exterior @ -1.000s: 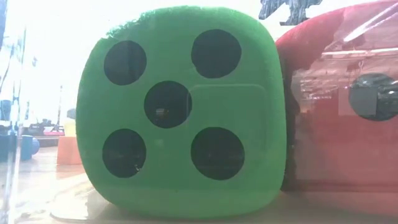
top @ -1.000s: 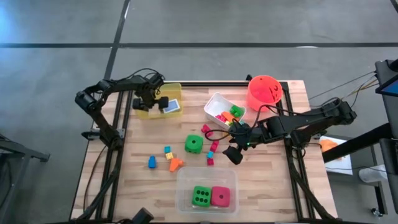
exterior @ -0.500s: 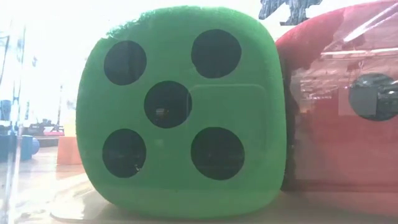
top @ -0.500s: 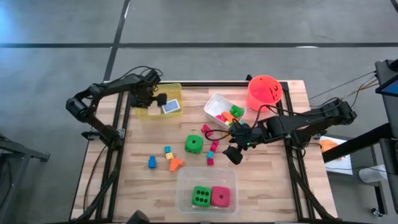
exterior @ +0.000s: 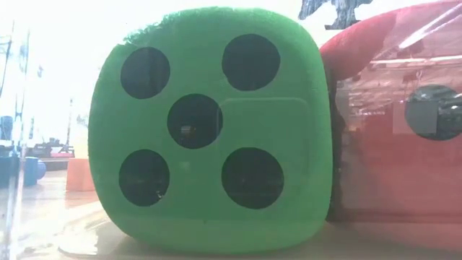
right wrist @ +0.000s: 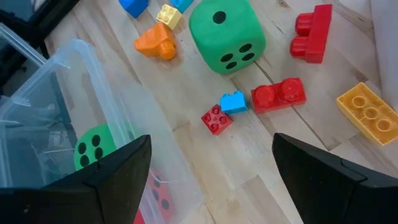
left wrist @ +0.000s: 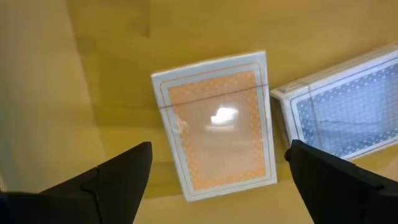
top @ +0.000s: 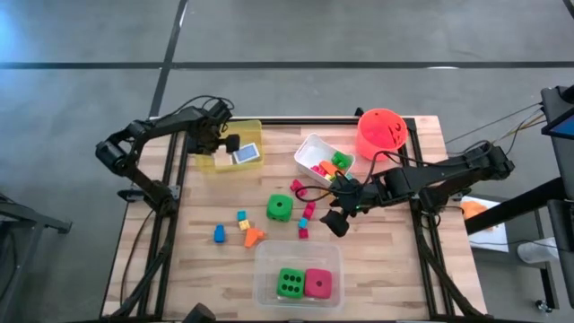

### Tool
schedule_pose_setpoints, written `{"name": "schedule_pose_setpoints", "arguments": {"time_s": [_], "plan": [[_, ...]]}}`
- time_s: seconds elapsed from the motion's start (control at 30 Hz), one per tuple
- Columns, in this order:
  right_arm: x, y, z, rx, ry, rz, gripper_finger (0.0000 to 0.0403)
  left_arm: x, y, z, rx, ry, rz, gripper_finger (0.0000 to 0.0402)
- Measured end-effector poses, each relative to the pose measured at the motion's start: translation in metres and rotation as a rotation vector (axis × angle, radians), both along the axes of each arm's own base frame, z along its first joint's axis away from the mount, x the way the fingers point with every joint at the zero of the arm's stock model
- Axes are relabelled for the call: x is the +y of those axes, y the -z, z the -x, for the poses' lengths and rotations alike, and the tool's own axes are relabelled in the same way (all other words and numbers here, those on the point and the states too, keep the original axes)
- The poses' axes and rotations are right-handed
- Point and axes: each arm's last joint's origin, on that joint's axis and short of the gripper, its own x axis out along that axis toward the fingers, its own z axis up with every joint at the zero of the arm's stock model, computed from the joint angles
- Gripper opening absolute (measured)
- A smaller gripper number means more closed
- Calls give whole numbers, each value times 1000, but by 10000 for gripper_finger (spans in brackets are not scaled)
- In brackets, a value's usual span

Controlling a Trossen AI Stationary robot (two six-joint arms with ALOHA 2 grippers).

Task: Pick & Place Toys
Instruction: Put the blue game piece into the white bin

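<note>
My left gripper [top: 226, 142] hangs open and empty over the yellow tub [top: 208, 161]. Below its fingers a beige card deck and a blue card deck lie flat on the tub's floor. My right gripper [top: 334, 221] is open and empty above the table, right of a green die [top: 279, 208]. In the right wrist view the die [right wrist: 227, 34] rests on the wood among red blocks [right wrist: 278, 94], a small blue block [right wrist: 233, 101], a yellow block [right wrist: 364, 112] and an orange block [right wrist: 155, 43].
A clear tub [top: 299, 260] near the front edge holds a green die [exterior: 209, 130] and a pink die [exterior: 397, 123]. A white tub [top: 309, 148] with several blocks and an orange bucket [top: 381, 133] stand at the back right. More small blocks [top: 242, 229] lie at the table's middle.
My left gripper has risen a little over the yellow tub, staying open. The card decks lie where they were. My right arm has kept still.
</note>
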Motion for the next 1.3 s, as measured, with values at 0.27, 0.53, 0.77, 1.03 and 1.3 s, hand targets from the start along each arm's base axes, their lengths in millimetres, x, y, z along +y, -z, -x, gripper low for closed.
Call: {"name": "schedule_pose_setpoints", "arguments": {"time_s": [0.27,0.53,0.77,1.03,1.3], "plan": [[-1,-1,-1,-14,18,13,330,-17,-12,-1,-17,181,43,367],[-17,-6,-11,-101,1,62,330,-66,-63,-5,-140,257,-99,367],[-48,-1,-25,-90,21,-31,329,-110,-83,-17,-249,356,-135,367],[-62,-3,-62,-103,-153,14,329,-168,-92,-32,-338,558,-90,367],[-76,21,-99,72,-226,47,329,-216,-94,-39,-401,659,-54,367]]}}
